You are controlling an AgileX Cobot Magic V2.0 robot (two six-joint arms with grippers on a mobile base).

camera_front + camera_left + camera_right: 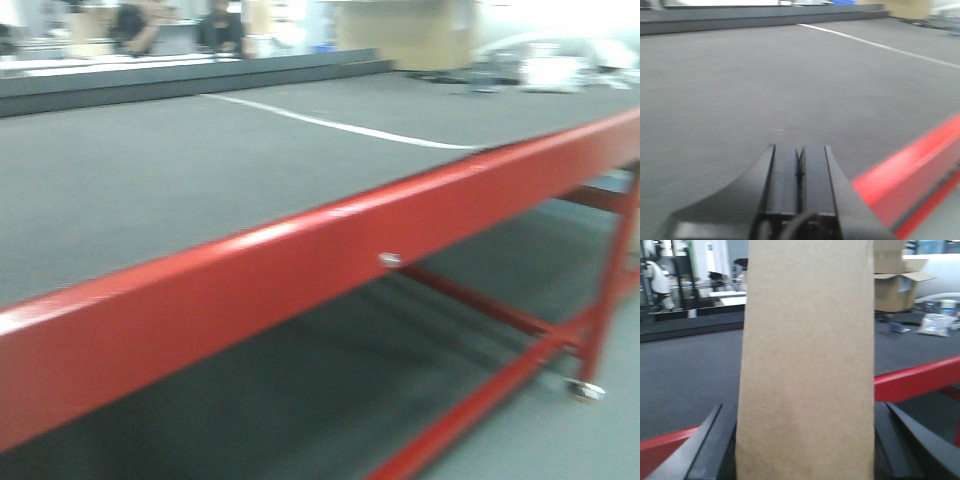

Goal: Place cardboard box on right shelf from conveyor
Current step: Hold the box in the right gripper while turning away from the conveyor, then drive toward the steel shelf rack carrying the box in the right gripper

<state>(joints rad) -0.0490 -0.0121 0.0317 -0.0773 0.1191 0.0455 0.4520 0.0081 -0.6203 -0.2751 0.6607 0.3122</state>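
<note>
cardboard box (807, 360) stands upright, clamped between the right fingers (712, 445).

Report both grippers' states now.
Left gripper: shut, holding nothing.
Right gripper: shut on the cardboard box.

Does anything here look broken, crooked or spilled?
Nothing stands out. The cardboard box sits straight and undented between the fingers of the right gripper. The conveyor shows no spill or tear on its grey belt, only a thin white line across it.
</note>
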